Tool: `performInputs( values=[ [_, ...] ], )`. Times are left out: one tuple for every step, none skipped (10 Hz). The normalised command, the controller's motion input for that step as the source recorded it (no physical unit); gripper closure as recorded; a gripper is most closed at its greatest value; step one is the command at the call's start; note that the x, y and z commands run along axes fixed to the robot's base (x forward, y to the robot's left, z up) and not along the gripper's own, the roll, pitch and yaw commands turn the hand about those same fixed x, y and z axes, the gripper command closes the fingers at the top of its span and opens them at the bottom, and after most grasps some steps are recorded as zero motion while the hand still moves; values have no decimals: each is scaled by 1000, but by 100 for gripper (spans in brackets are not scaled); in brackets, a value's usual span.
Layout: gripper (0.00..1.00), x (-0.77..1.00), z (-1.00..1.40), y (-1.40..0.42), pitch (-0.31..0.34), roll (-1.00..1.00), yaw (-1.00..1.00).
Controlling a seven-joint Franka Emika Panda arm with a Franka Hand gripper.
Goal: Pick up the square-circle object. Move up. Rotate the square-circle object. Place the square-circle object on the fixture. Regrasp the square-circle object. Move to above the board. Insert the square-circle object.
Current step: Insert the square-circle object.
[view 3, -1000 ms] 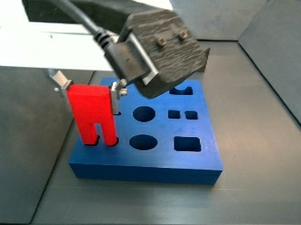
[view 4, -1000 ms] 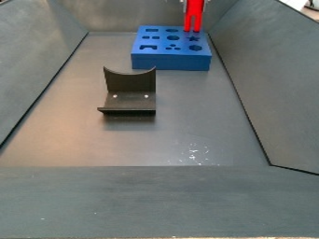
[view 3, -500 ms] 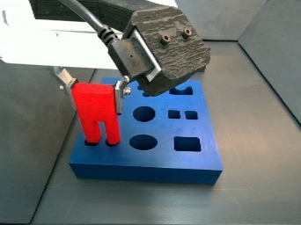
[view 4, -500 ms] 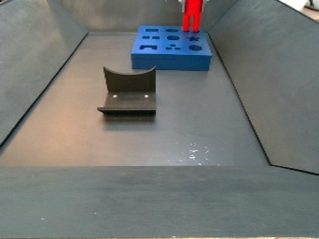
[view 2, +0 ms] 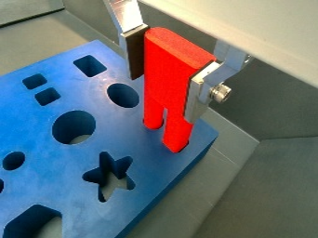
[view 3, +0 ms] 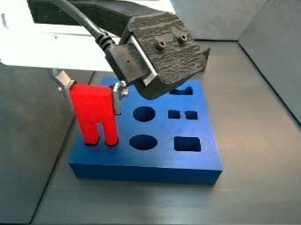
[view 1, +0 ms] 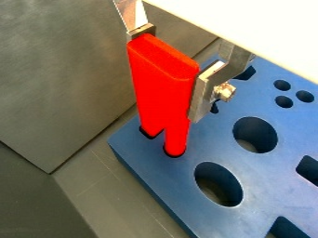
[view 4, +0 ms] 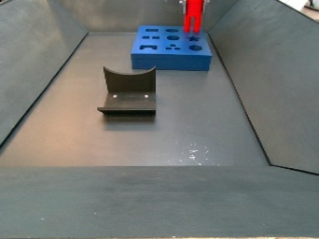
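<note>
The square-circle object is a bright red block with two legs, standing upright. My gripper is shut on its upper part, one silver finger on each side, as both wrist views show. The leg tips meet the top of the blue board near its edge and corner; whether they sit in holes I cannot tell. In a side view the red block rises above the far board. The fixture, dark with a curved dip, stands apart in the middle of the floor.
The board carries round, square and star holes beside the red block. Grey sloping walls enclose the floor. The black gripper body and cable hang over the board's middle.
Hardly anything differs: the gripper and the red block shifted very slightly sideways and back, staying over the same edge of the board.
</note>
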Motion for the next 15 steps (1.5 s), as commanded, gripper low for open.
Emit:
performInputs(
  values=[
    [100, 0, -163, -51, 0, 96, 54],
    [100, -11, -211, -3, -19, 129, 89],
    [100, 0, -177, 23, -20, 127, 177],
    [100, 0, -171, 160, -34, 123, 280],
    [100, 0, -103, 126, -30, 167, 337],
    [100, 0, -89, 11, -31, 223, 320],
    [100, 0, -40, -9, -16, 121, 89],
    [100, -20, -183, -43, -41, 119, 23],
    [100, -11, -460, -57, -124, 137, 23],
    [100, 0, -671, 0, -160, 69, 0],
    [100, 0, -823, 0, -203, 50, 11],
    [100, 0, -803, 0, -211, 0, 211],
    [100, 57, -786, -51, -206, 67, 369],
    [100, 94, -749, -71, -216, 99, 477],
    [100, 66, -543, -43, -250, 114, 563]
  ],
)
